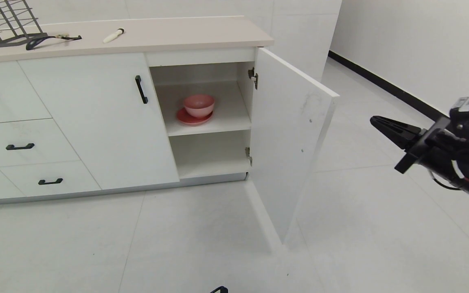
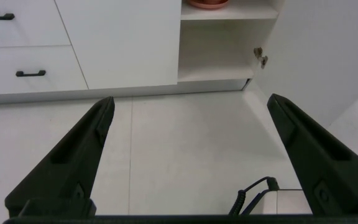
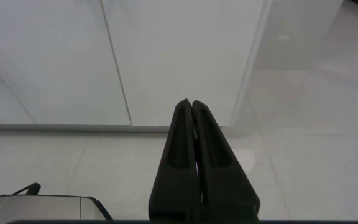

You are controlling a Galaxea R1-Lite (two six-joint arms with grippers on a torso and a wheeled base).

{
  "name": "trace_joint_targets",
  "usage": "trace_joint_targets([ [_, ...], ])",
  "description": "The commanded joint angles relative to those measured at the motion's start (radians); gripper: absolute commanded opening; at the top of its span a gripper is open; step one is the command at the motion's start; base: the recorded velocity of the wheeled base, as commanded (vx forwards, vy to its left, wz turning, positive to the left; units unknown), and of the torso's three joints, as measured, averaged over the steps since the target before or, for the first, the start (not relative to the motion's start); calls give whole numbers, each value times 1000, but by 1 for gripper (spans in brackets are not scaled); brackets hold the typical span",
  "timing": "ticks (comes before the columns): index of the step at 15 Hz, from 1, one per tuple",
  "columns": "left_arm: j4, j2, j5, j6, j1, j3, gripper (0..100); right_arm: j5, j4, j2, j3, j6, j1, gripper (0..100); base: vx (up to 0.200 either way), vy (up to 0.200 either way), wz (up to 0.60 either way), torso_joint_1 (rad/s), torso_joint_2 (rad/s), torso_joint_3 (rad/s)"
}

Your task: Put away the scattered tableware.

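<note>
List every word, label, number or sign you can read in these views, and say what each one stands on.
None can be read.
Small pale label on the black arm behind the shut right tool: print too small and blurred to read.
Open white cabinet door, beige countertop, round pink bowl and flat red plate under it: no print visible.

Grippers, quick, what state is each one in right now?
Left gripper: open, holding nothing.
Right gripper: closed, holding nothing.
</note>
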Motion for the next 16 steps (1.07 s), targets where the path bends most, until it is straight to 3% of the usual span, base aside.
trace_joint_targets([
  [1,0,2,0,0,0,0,100,-1,-3,149,-97,0,12,0,0,0,0,0,0,0],
  [10,0,2,0,0,0,0,100,7,-11,363,-397,0,78,0,0,0,0,0,0,0],
  [16,0,2,0,0,0,0,100,5,-11,360,-400,0,159,0,0,0,0,0,0,0],
])
